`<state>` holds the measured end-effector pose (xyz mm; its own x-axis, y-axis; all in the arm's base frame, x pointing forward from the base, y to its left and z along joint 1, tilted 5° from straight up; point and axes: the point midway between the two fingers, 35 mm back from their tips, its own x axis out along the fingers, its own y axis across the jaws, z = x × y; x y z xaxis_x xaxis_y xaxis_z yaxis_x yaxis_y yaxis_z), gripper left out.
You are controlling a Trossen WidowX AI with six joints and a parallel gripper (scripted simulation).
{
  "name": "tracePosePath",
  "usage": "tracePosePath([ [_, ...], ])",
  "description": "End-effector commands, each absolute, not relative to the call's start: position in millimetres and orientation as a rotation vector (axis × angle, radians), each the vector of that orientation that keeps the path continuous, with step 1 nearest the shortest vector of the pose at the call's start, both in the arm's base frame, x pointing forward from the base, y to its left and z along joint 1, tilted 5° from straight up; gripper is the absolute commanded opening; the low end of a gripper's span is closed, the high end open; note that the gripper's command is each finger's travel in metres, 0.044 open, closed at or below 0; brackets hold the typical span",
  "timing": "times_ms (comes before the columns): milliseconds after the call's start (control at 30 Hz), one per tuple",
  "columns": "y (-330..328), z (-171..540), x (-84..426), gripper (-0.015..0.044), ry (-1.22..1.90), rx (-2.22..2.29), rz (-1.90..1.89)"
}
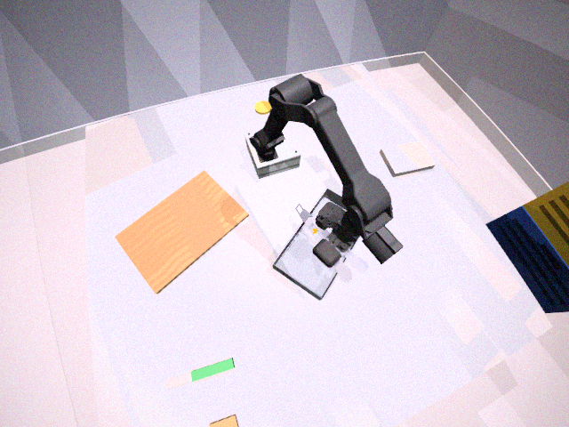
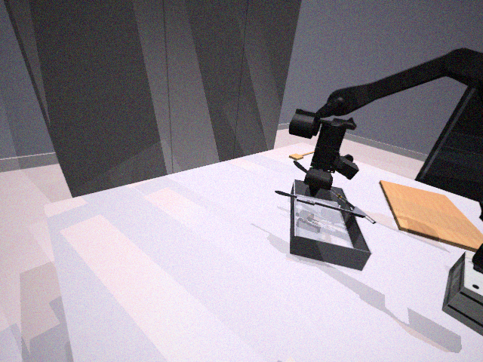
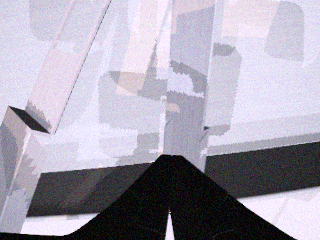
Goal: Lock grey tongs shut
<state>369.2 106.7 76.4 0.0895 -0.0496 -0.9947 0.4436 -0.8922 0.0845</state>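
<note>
The grey tongs (image 1: 305, 214) (image 2: 325, 204) (image 3: 187, 120) lie open across the dark roasting tin (image 1: 296, 283) (image 2: 327, 255) (image 3: 270, 170). Their hinge end sticks out over the wall nearer the board; their dark tips spread apart past the other side. My gripper (image 2: 313, 194) (image 3: 170, 166) is shut and empty, pointing down over the tin. In the wrist view its fingertips overlap one arm of the tongs, with the other arm off to the left; whether they touch is unclear. In the top view the fingertips are hidden. The wooden board (image 1: 179, 229) (image 2: 425, 210) lies flat beside the tin, with nothing on it.
The robot's base (image 1: 279, 168) (image 2: 464, 296) and a yellow disc (image 1: 262, 107) stand beyond the tin. A pale slab (image 1: 406, 158) and a blue and yellow block (image 1: 528, 248) are at the right. A green bar (image 1: 212, 368) and a tan piece (image 1: 225, 421) lie at the front.
</note>
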Motion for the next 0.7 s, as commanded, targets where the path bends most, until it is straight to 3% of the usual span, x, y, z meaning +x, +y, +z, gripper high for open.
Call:
tracePosePath([
  [0, 101.3, 78.6, 373.4, -0.015, 0.394, 2.012, -1.852],
  [667, 78.5, 79.2, 381.0, -0.015, 0.38, 2.011, -1.857],
])
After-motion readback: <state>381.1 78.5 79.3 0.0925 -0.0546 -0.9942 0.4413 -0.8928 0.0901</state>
